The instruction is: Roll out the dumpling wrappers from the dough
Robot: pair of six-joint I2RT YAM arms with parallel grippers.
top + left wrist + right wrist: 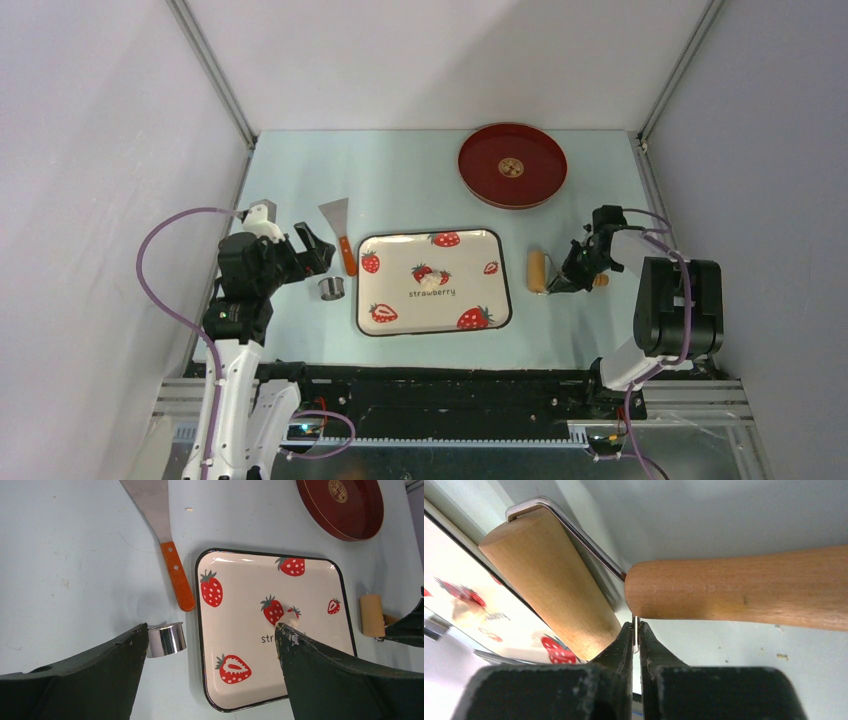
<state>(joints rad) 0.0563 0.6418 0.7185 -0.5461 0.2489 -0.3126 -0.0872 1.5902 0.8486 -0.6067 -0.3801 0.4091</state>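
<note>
Two sides: left gripper wide, empty, near cutter; right gripper tight on roller

Looks like a robotics lab test cell. Boxed in by plain grey panels on aluminium posts, with left arm and right arm bolted along a black rail at the near edge of a pale blue surface, purple cables looping loose. Laid out with a few kitchen props only: plate, dough, tray, spatula, cutter, roller.
</note>
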